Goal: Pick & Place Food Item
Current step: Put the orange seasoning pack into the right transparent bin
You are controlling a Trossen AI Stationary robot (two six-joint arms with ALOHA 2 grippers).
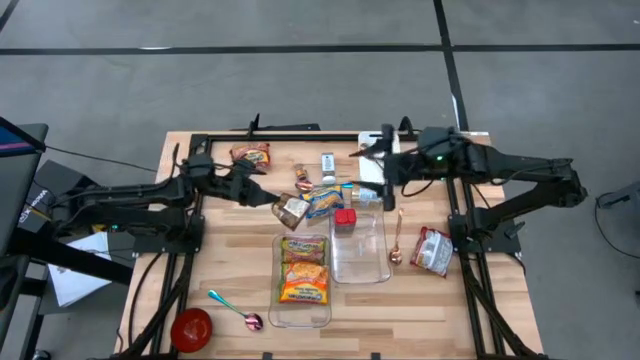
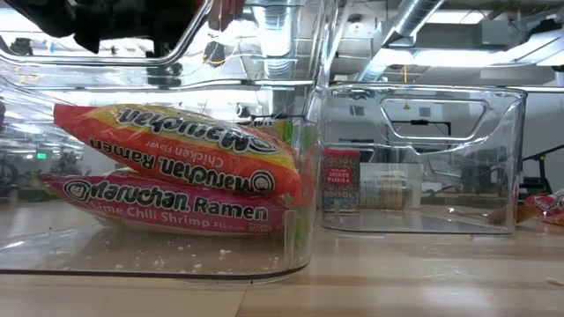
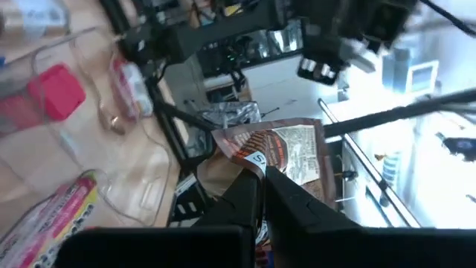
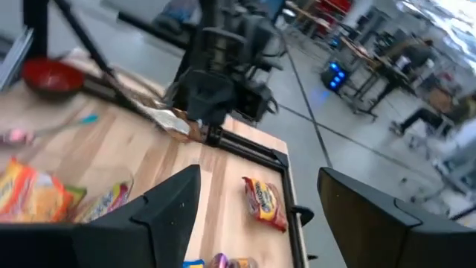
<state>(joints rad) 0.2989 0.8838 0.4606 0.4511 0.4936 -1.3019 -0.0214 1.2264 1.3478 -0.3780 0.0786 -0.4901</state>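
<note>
1. Low view: nearest the lens is the clear bin (image 2: pixel 304 176) holding two ramen packs (image 2: pixel 176 172), one lying on the other. A second, clear bin (image 2: pixel 423 158) stands beside it, with a spice jar (image 2: pixel 340 180) seen through its wall. Neither claw shows clearly here.

2. High view: the left claw (image 1: pixel 272 197) reaches inward from a low, outstretched arm, pinched on a brown snack packet (image 1: pixel 291 209) that hangs just off its tip. The filled bin (image 1: pixel 274 290) lies just beyond the packet on the table (image 1: pixel 230 270); the other bin (image 1: pixel 385 265) sits a little further from this claw. The right claw (image 1: pixel 375 160) hovers across from it, over the far part of the table, arm bent at the elbow.

3. Left wrist view: the left claw's fingers (image 3: pixel 256 195) are closed tight on the packet's lower edge; the packet (image 3: pixel 286 152) stands up beyond them, clear of the table.

4. Right wrist view: the right claw's fingers (image 4: pixel 175 205) stand wide apart with nothing between them. Past them lies another snack pack (image 4: pixel 264 201) on the table.

5. Judgement: the packet is picked and in carry. The next move calls for handing it over to the right claw.
</note>
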